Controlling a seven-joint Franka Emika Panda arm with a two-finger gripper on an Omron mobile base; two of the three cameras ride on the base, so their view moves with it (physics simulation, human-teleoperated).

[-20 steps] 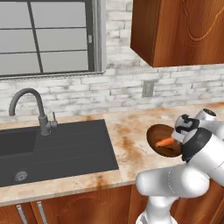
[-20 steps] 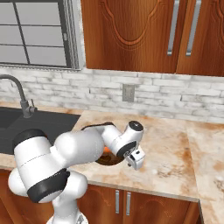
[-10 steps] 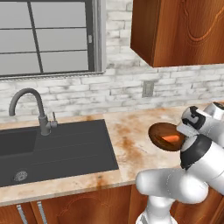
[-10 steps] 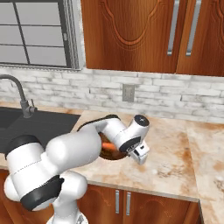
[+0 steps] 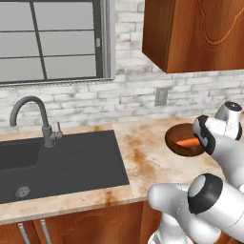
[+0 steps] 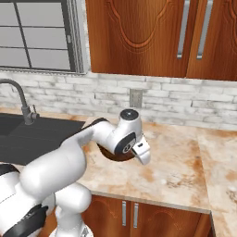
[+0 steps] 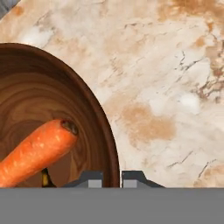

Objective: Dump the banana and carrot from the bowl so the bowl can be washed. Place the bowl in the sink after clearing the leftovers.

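Dark reddish-brown, round and shallow, the wooden bowl [image 5: 185,140] is held above the speckled beige stone counter [image 5: 143,162], to the right of the wide dark grey sink [image 5: 57,162] and well apart from it. An orange tapered carrot [image 7: 35,153] lies inside the bowl; a small dark-and-yellow sliver beside it may be the banana, though this cannot be confirmed. The robot's two-finger hand [image 7: 112,178] is drawn nearly closed, its fingers pinching the bowl's rim on the side away from the sink, one tip inside the wall and one outside.

Handling, as judged: the bowl is stiff and probably light, yet its smooth, thin wall offers little purchase, so a rim pinch may let it swing or slip when lifted. The carrot is firm and round and should roll out readily once the bowl is tipped.

Surroundings: the counter is flat and glossy. A curved grey metal faucet [image 5: 33,116] stands behind the basin, backed by a pale brick wall, a window and brown wooden cabinets [image 6: 152,37].
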